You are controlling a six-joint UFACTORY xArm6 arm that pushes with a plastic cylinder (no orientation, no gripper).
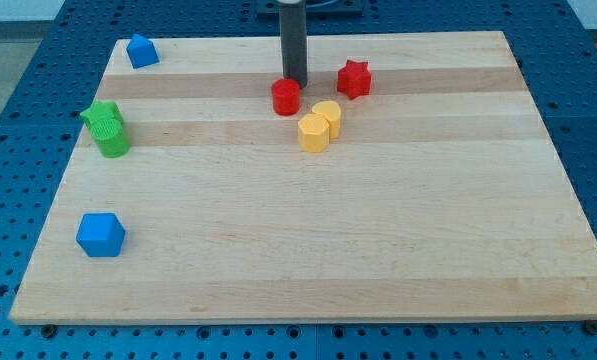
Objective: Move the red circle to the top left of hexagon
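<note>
The red circle [286,97] is a short red cylinder near the board's top centre. My tip [294,81] stands right behind it, at its upper right edge, touching or nearly touching. The yellow hexagon [314,132] lies just below and right of the red circle, pressed against a second yellow block [327,116] at its upper right. The red circle sits to the hexagon's upper left, a small gap apart.
A red star [354,79] sits right of my tip. Two green blocks [107,129] stand together at the left edge. A blue block [141,51] is at the top left corner and a blue cube-like block [100,235] at the lower left. The wooden board [378,250] lies on a blue pegboard.
</note>
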